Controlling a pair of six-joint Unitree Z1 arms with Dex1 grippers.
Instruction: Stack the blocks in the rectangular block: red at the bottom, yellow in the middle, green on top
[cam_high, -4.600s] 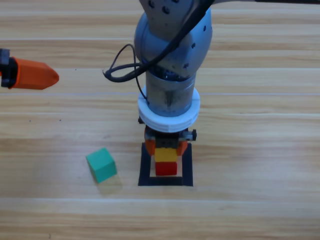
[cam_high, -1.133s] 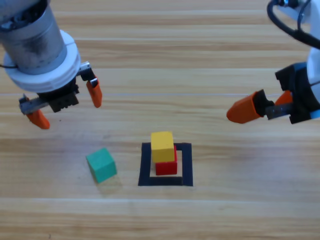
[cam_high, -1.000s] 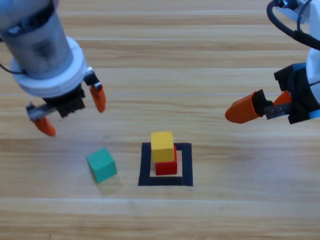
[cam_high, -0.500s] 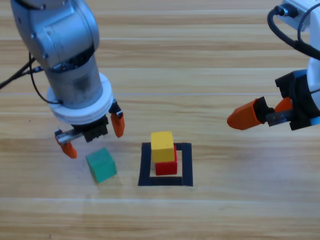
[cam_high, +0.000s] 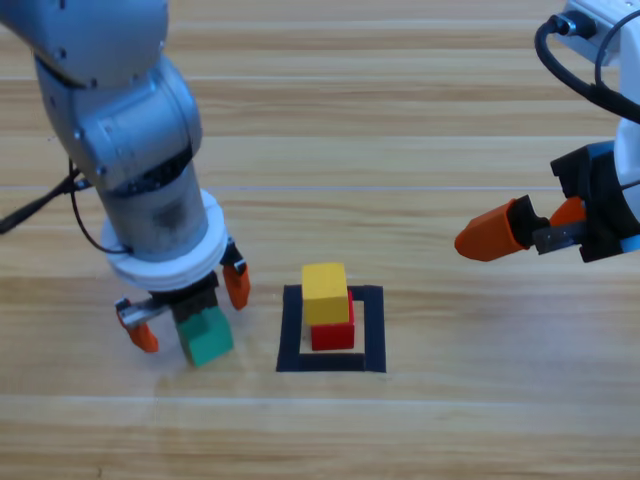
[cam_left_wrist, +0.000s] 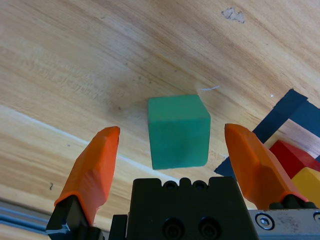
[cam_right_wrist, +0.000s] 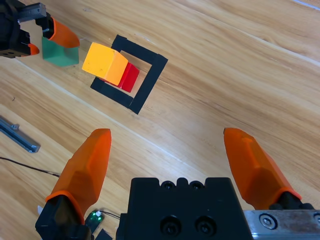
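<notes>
The left gripper (cam_high: 189, 309) has come down with jaws spread around green (cam_left_wrist: 178, 131), so the last block can now be grasped.

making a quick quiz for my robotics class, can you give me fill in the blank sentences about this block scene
1. The yellow block sits on top of the ____ block.
2. The left gripper has its fingers open on either side of the ____ block.
3. The black tape square holds ____ blocks.
4. The right gripper, well away from the stack, has its fingers ____.

Missing words: red; green; two; open
</notes>
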